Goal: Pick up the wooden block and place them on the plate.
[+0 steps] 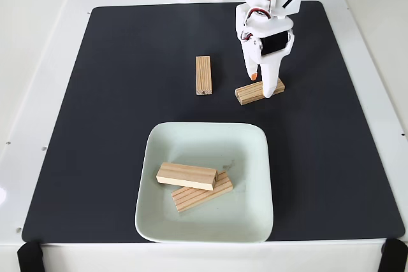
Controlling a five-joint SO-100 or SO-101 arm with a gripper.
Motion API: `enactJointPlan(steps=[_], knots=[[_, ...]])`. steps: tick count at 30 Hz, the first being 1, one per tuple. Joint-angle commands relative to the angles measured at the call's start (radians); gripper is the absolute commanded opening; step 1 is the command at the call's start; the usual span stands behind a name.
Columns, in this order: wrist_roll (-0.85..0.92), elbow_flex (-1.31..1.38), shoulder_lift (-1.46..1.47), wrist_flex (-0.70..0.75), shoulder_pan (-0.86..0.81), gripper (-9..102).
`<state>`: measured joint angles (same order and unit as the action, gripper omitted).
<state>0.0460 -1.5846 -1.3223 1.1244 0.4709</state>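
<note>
A: Nearest, lower centre of the frame: large pale mint-green square plate [252, 151] with rounded corners, already holding two small light pine blocks, one smooth-faced block [186, 176] lying partly across a grooved block [203, 193].

B: Risky pile, that. Likely to shift or spill toward the rim if another block drops on top.

A: Further up, on the black mat [115, 125]: a third pine block [203, 75] standing lengthwise, left of centre, well apart from the plate.

B: Beside it to the right, a fourth pine block [257, 91] lying aslant, directly under the white two-finger gripper [266, 82].

A: Fingers spread, straddling that block, not yet clamped. Orange tip just off the middle of its far long side, white finger down at its near long side.

B: Catching it about the middle, perhaps. Skewed block, despite a roughly centred pinch: could pivot, slip out, or get nudged across the mat toward its neighbour.

A: Also hard to judge height here; pressing too low could jam a fingertip on the wood.
</note>
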Motion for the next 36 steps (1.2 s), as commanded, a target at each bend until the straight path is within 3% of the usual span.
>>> enactJointPlan(steps=[1,6,10,18,22,31,36], knots=[[0.006,0.038,0.005,0.0,-0.009,20],[0.014,0.034,0.008,-0.008,-0.011,16],[0.008,0.034,0.008,-0.008,-0.005,-2],[0.008,0.054,-0.018,-0.011,0.002,0],[0.006,0.104,-0.166,-0.02,0.008,0],[0.006,-0.179,-0.572,-0.276,0.012,0],[0.003,-0.1,-0.555,-0.298,-0.048,0]])
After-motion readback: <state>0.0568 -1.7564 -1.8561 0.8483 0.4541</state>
